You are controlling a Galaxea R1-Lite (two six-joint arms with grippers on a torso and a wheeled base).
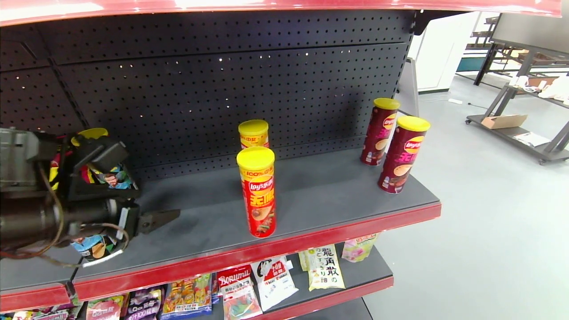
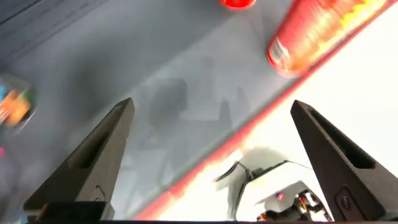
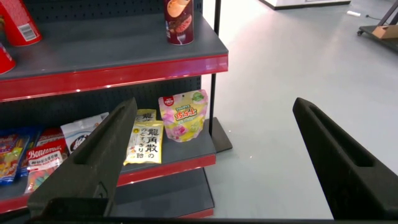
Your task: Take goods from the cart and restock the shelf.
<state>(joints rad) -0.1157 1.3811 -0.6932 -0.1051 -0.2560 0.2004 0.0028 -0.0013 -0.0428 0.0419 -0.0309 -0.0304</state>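
Left gripper (image 2: 211, 104): hung low over the left part of the upper shelf (image 1: 320, 191), just behind its red front edge; fingers (image 2: 99, 155) spread wide with nothing between them, only grey deck and red edge below

Right gripper (image 3: 212, 106): was held out in front of the shelving at the height of the lower shelf (image 3: 168, 186); fingers (image 3: 93, 155) wide apart and holding nothing

Colourful can (image 1: 109, 177): stood upright with a yellow lid on the left of the upper shelf, partly hidden behind the left arm, beside the gripper and not between its fingers

Front red can (image 1: 258, 195): stood upright in the middle of the upper shelf, near the front edge, yellow lid on

Rear red can (image 1: 254, 133): stood straight behind the front red can, close to the pegboard back (image 1: 222, 80), mostly hidden by it

Maroon cans (image 1: 403, 155): two stood upright at the right end of the upper shelf, one near the corner, the other just behind it towards the back, nearly touching

Snack bags (image 1: 271, 280): lay in a row along the lower shelf, leaning back, a pink pouch (image 3: 183, 115) at its right end
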